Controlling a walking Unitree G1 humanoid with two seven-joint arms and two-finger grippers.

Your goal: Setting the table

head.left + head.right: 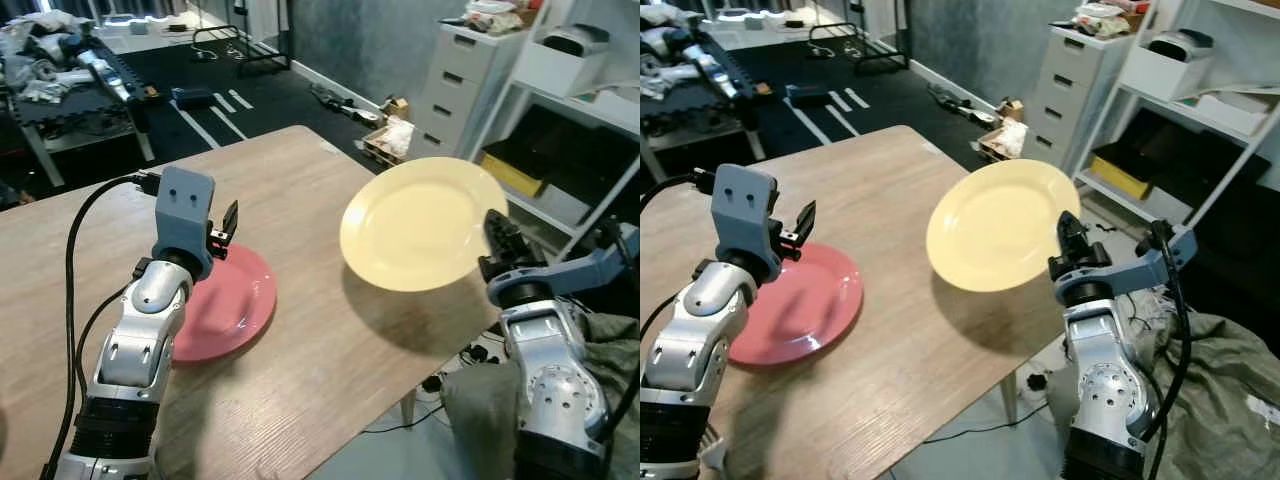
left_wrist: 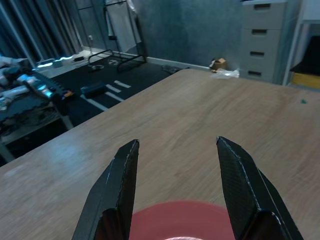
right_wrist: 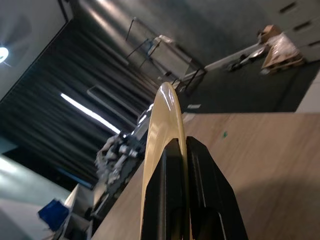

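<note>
Jaws of the right gripper (image 1: 1072, 240) are clamping a yellow plate (image 1: 1000, 225), tilted and empty, over the table's (image 1: 910, 330) right edge; left gripper's (image 1: 222, 232) jaws are hovering apart above an empty pink plate (image 1: 225, 310).

Workshop, cluttered workbench (image 1: 60, 75), drawer cabinet (image 1: 460, 85), shelving (image 1: 575, 120)

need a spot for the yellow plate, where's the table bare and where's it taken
Bare wood runs from the red plate toward the table's right edge, under the yellow plate held tilted in the air by the right gripper. The far end beyond the red plate is bare too. Taken: the near-left part, where the red plate lies with the open left gripper above it.
</note>
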